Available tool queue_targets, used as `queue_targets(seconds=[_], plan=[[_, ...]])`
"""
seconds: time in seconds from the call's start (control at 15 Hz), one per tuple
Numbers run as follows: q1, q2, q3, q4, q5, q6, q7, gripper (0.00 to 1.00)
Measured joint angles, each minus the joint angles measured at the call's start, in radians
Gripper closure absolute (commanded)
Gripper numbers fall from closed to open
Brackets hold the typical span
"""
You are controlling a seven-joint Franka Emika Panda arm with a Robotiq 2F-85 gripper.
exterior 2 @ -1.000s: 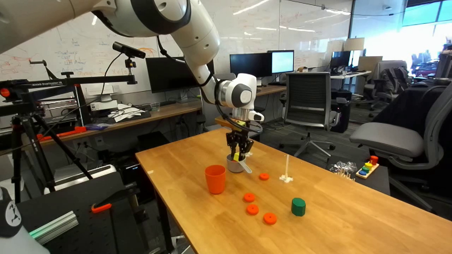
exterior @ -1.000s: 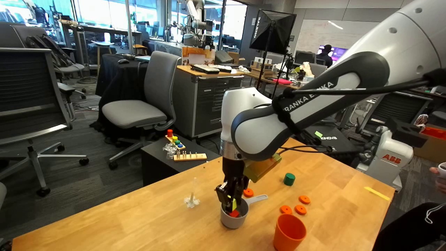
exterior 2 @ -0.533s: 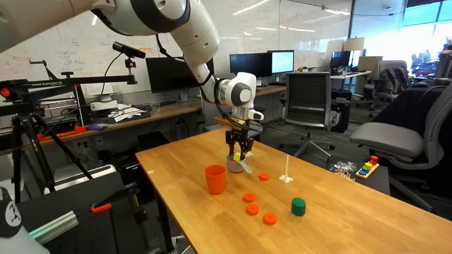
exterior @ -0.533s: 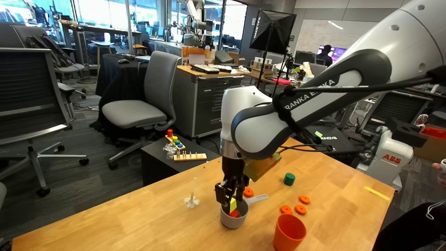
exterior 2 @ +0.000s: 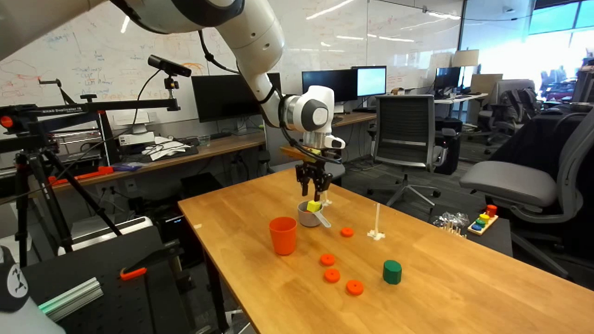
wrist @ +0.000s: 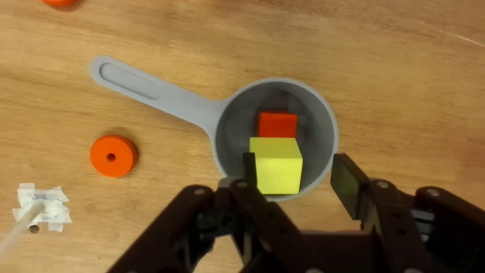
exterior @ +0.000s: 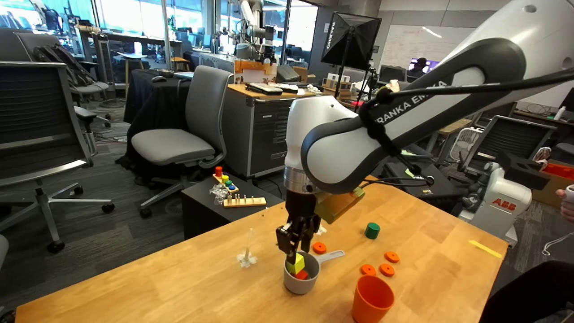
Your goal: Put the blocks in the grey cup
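Yellow rises above red inside your grey cup (exterior: 297, 287): the yellow block (wrist: 279, 175) seems to reach rim height or more, probably propped on the red block (wrist: 277, 125) or the wall, though what bears it underneath is hidden. Your gripper (exterior 2: 311, 195) hangs over the cup with jaws parted, clasping nothing. One finger (wrist: 249, 170) overlaps the yellow block's edge as the wrist view shows it, so you cannot tell there whether they touch; the other finger (wrist: 346, 185) stands apart from it. You likely work this low so the block settles within the walls instead of tumbling out.

The wrist view gives you a look down into the cup; in an exterior view, cup wall and yellow block (exterior 2: 313, 206) leave barely a trace of red. Both exterior views bring you what the wrist view all or mostly crops away: the green block (exterior 2: 392, 272) on the table (exterior 2: 441, 297), well apart from the cup, with three orange discs (exterior 2: 331, 275) near it. A fourth disc (wrist: 113, 156), its centre hole plain from above, lies closer to the cup. If green and orange count as blocks, your job is only part done.
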Motion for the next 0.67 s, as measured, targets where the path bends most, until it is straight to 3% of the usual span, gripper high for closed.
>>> queue_targets(seconds=[0.33,0.67], plan=[[-0.019,-0.105,-0.025,-0.089,0.0,0.053,0.013,0.0],[-0.142,-0.252,-0.079,-0.245,0.011,0.128,0.017,0.0]])
